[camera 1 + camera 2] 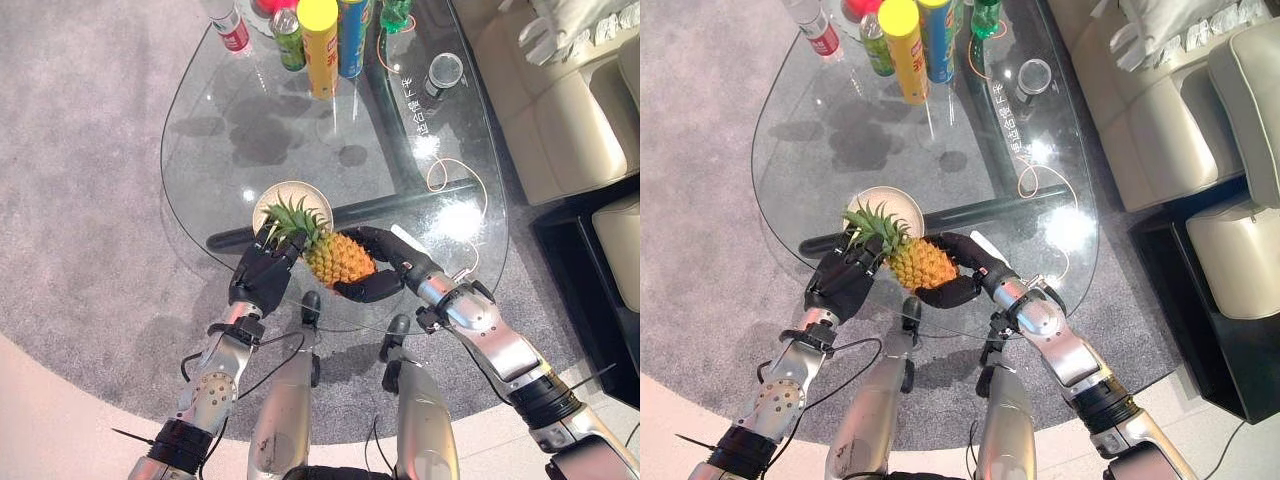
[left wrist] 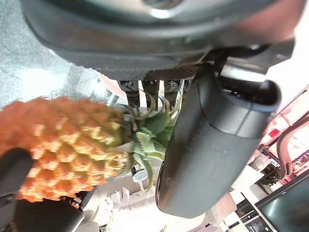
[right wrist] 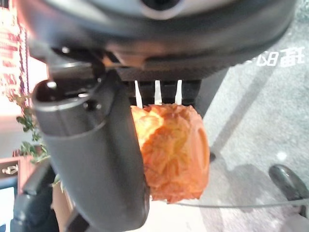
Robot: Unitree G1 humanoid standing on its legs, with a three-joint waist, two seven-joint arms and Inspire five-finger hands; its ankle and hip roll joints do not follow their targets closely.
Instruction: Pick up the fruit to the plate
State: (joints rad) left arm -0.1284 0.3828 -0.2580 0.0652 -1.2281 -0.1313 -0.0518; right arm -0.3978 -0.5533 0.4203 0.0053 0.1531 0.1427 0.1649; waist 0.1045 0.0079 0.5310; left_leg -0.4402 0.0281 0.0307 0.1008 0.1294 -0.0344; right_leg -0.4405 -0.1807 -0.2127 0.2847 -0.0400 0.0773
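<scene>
Now | orange-yellow pineapple with green leafy crown (image 1: 338, 256) lies crown toward 10 o'clock | left hand (image 1: 262, 278) cradles crown, right hand (image 1: 378, 268) wraps body | round cream plate (image 1: 277, 196) just beyond at 11 o'clock

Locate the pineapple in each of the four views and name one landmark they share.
Left eye view: pineapple at the glass table's near edge, between both robot hands, just below the plate.
Right eye view: same spot, left of centre.
Left wrist view: orange body at left, crown toward the left robot hand.
Right wrist view: butt end at centre, beside the right robot hand.
Shared landmark: the pineapple's orange skin.
</scene>
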